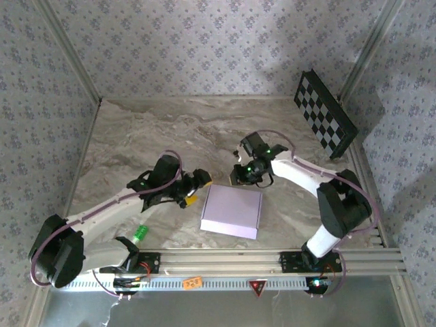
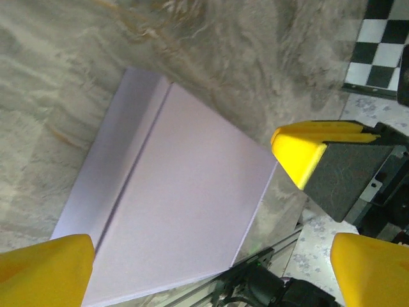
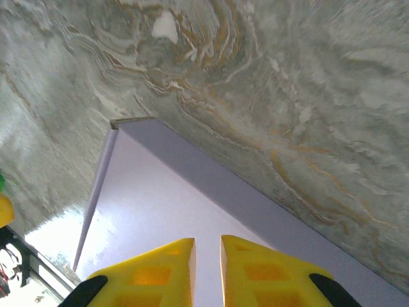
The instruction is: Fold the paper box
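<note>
The paper box [image 1: 231, 211] lies folded flat and squarish, lavender side up, on the marble table near the front middle. In the left wrist view the paper box [image 2: 185, 192] shows a crease along its left part. My left gripper [image 1: 194, 187] hovers just off the box's far-left corner, jaws wide open and holding nothing; the left gripper [image 2: 214, 268] frames the box between its yellow fingertips [image 2: 45, 268]. My right gripper [image 1: 245, 174] sits over the box's far edge. The right gripper [image 3: 208, 256] is nearly closed, a thin slit with nothing in it, above the box [image 3: 153, 204].
A black-and-white checkerboard panel [image 1: 325, 116] leans at the back right wall. A small green object [image 1: 141, 234] sits by the left arm's base. The aluminium rail [image 1: 272, 259] runs along the near edge. Patterned walls close in the table on three sides.
</note>
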Motion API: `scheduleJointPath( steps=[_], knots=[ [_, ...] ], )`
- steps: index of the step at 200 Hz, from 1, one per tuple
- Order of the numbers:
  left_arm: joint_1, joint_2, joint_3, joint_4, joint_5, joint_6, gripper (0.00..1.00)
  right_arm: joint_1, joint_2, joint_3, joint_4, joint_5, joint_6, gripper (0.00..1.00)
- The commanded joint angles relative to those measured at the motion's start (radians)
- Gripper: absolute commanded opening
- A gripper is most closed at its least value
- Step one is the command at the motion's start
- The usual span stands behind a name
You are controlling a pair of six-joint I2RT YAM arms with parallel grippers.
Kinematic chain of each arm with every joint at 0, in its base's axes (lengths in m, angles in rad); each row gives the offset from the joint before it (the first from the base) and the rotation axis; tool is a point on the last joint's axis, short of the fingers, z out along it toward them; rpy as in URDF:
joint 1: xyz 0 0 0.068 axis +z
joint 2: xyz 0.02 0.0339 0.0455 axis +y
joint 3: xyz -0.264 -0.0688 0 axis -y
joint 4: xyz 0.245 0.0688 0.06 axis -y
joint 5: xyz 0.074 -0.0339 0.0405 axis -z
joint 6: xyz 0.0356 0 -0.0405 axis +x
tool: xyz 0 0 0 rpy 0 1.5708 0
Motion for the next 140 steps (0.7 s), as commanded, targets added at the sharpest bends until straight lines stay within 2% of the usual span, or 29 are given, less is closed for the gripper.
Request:
scheduleJointPath(
  steps=[1, 86, 140],
  knots=[
    [-0.014, -0.020, -0.016, 0.018, 0.027, 0.007, 0.95, -0.002, 0.045, -0.005, 0.002, -0.018, 0.003, 0.18],
    [-0.039, -0.015, -0.027, 0.018, 0.031, -0.003, 0.96, -0.030, 0.095, -0.052, 0.035, 0.002, 0.002, 0.16],
    [-0.058, -0.017, -0.024, 0.013, 0.027, -0.026, 1.00, -0.045, 0.104, -0.058, 0.044, 0.009, -0.003, 0.16]
  ],
)
